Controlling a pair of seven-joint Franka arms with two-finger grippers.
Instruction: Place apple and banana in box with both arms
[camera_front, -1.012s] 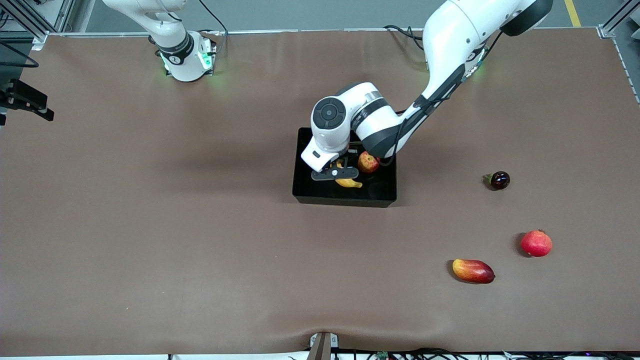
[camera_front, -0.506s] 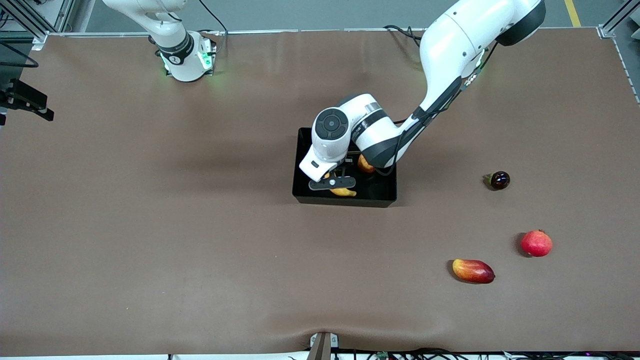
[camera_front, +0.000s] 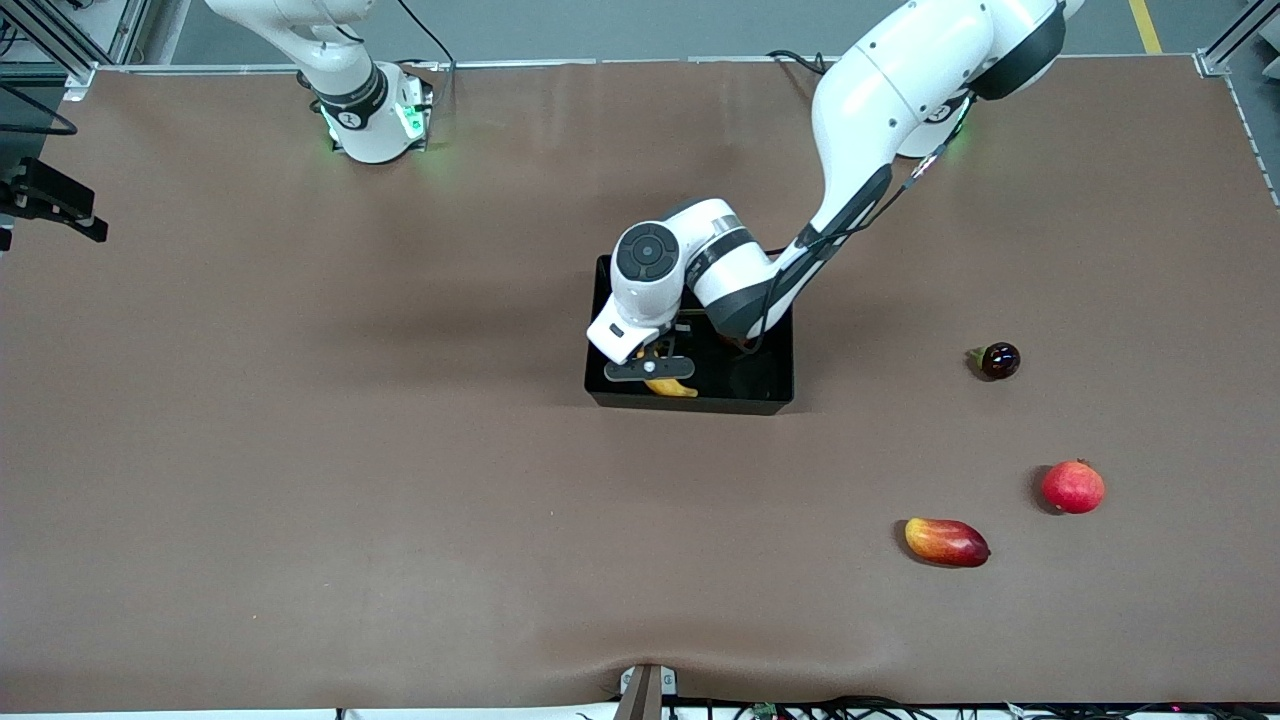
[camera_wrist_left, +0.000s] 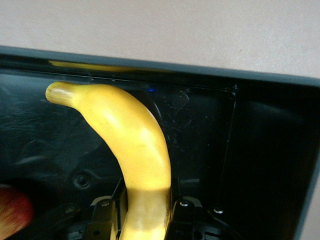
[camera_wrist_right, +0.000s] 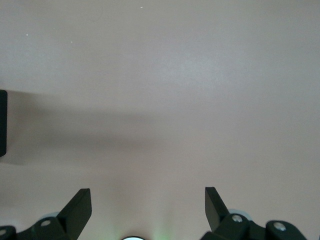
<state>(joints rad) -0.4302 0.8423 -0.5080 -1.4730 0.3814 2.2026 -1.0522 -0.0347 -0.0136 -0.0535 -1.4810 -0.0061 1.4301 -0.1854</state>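
Observation:
The black box (camera_front: 760, 385) stands mid-table. My left gripper (camera_front: 650, 370) is down inside it, shut on the yellow banana (camera_front: 670, 388). In the left wrist view the fingers (camera_wrist_left: 102, 215) clamp the banana (camera_wrist_left: 135, 135), whose tip points at the box wall (camera_wrist_left: 200, 72). I cannot tell whether the banana touches the floor. The apple is hidden under the left arm in the front view. It shows as a red edge (camera_wrist_left: 12, 212) in the left wrist view, inside the box beside the gripper. My right gripper (camera_wrist_right: 147, 200) is open and empty over bare table. It is at the left edge of the front view.
A red-yellow mango (camera_front: 946, 541), a larger red round fruit (camera_front: 1073, 486) and a small dark fruit (camera_front: 999, 360) lie on the brown table toward the left arm's end. The right arm's base (camera_front: 370, 110) stands at the table's back edge.
My left gripper has carried the banana lower in the box and toward the right arm's end. The left arm now covers the apple. The right arm has not moved.

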